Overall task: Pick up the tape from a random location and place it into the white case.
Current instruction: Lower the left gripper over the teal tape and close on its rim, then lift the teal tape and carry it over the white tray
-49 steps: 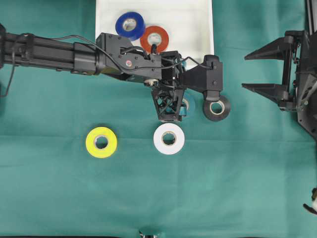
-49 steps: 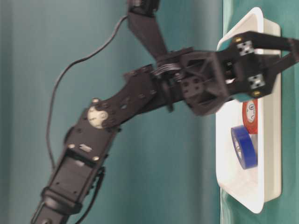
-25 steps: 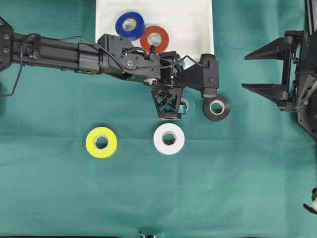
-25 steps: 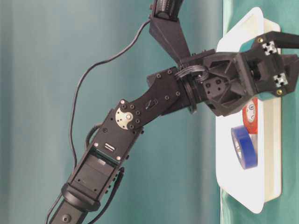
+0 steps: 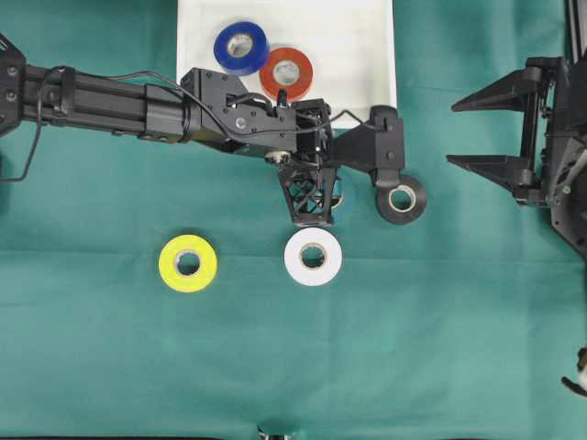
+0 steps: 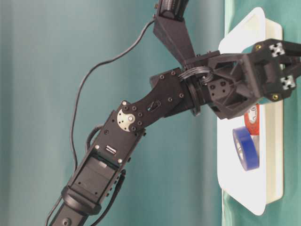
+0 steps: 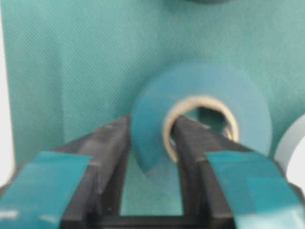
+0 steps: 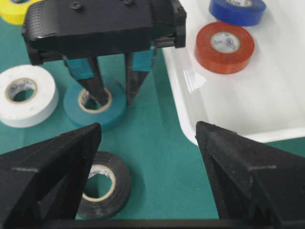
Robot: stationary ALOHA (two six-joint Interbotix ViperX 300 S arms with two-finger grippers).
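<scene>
Item: left end effector [image 8: 110, 90] — we logged it newly clamped on teal tape [image 7: 200, 114]'s wall; lift toward white case [image 5: 371, 37] pending.

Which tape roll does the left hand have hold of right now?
The teal roll: the left hand pinches its wall, one finger through the core. The white and black rolls lie untouched beside it.

A teal tape roll [image 7: 200, 114] lies flat on the green cloth, one side of its ring pinched between black fingers [image 7: 112, 152]. Nearby, the shallow white case [image 8: 267, 109] with its raised rim holds a blue roll [image 5: 240, 46] and a red roll [image 5: 286, 71].
</scene>
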